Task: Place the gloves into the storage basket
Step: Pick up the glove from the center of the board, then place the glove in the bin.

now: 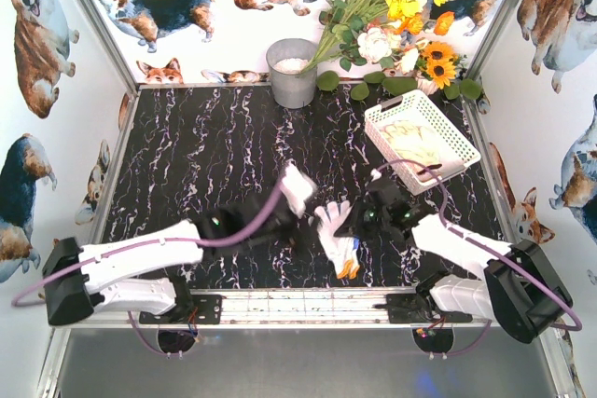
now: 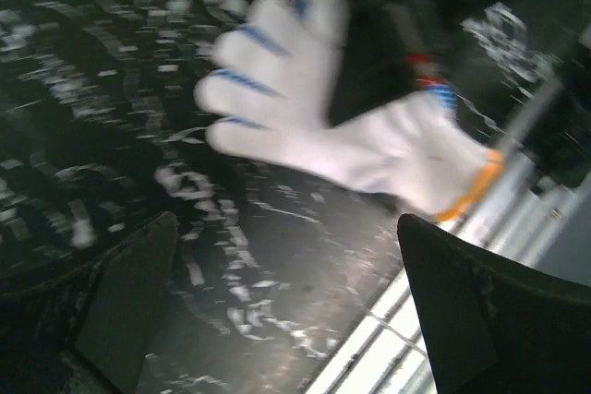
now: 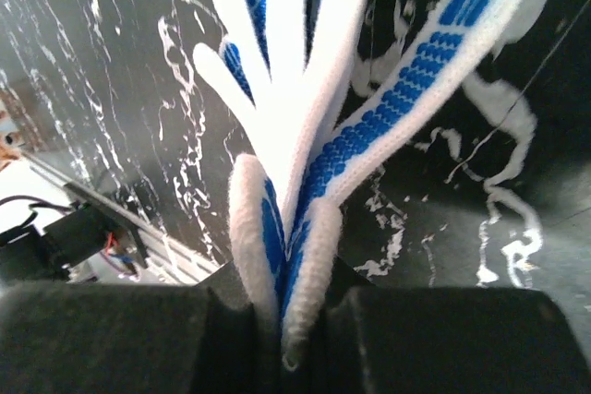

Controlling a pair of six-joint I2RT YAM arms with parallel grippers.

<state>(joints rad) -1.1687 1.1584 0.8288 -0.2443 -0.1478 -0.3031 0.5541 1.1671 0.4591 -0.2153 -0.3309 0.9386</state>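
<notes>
A blue-and-white dotted glove (image 1: 338, 241) with an orange cuff hangs at the near middle of the black marbled table. My right gripper (image 1: 360, 221) is shut on it. In the right wrist view the glove (image 3: 305, 136) is pinched between the jaws of the gripper (image 3: 286, 325), and its fingers fan away from them. My left gripper (image 1: 297, 228) is open and empty just left of the glove. In its wrist view the glove (image 2: 369, 145) lies beyond the open gripper (image 2: 295, 306). The white storage basket (image 1: 450, 124) stands at the back right with cream gloves (image 1: 410, 144) inside.
A grey metal bucket (image 1: 292, 72) stands at the back centre. Artificial flowers (image 1: 392, 6) lean over the back right, beside the basket. A metal rail (image 1: 298, 305) runs along the table's near edge. Corgi-print walls close in the left, right and back sides.
</notes>
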